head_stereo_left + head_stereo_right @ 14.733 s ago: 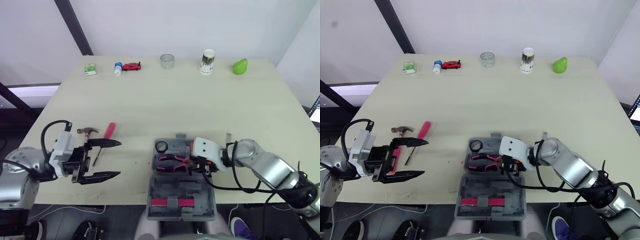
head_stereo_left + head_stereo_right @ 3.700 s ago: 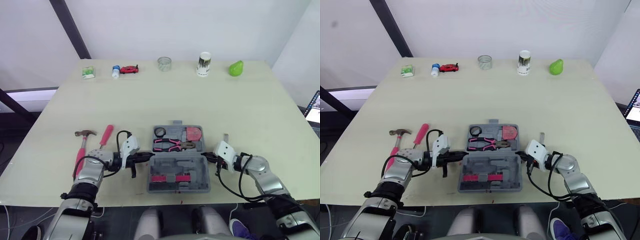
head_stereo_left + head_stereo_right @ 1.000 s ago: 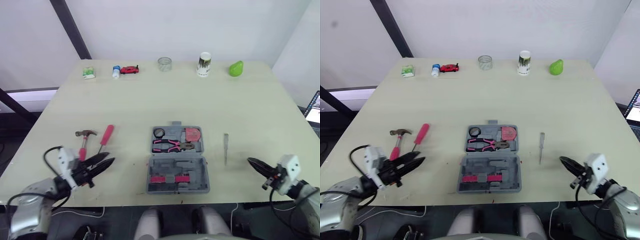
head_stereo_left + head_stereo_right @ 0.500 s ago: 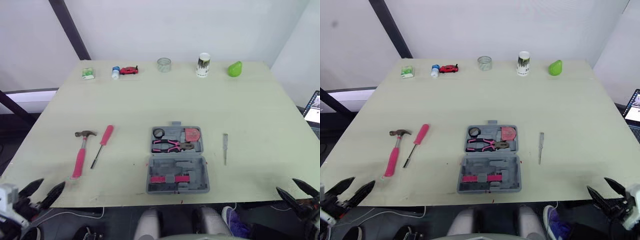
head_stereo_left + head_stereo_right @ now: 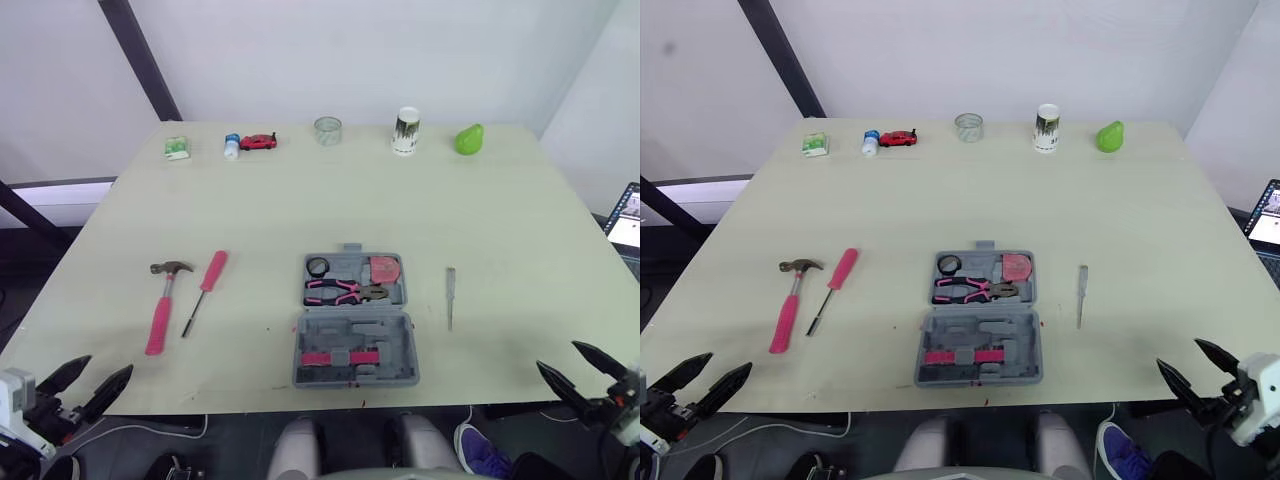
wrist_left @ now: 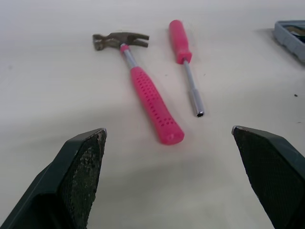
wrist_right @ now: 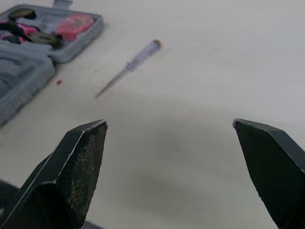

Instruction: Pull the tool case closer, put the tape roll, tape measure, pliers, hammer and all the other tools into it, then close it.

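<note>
While left gripper (image 5: 108,367) and right gripper (image 5: 558,356) hang over the table's near corners, both spread wide, tool case (image 5: 355,340) open, hammer (image 5: 160,315) lying outside it

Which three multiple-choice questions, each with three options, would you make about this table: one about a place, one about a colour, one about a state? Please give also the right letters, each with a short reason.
1. Where does the hammer lie?
A. On the table, to the robot's left of the tool case
B. Inside the tool case
C. On the table, to the robot's right of the tool case

2. What colour is the hammer's grip?
A. Blue
B. Yellow
C. Pink

3. In what state is the tool case?
A. Shut and latched
B. Open, both halves flat on the table
C. Standing upright on its edge

Answers: 1 A, the hammer lies beside the screwdriver, apart from the case on its left; 2 C, the grip is pink below a metal head; 3 B, the pliers show in the open far half.
</note>
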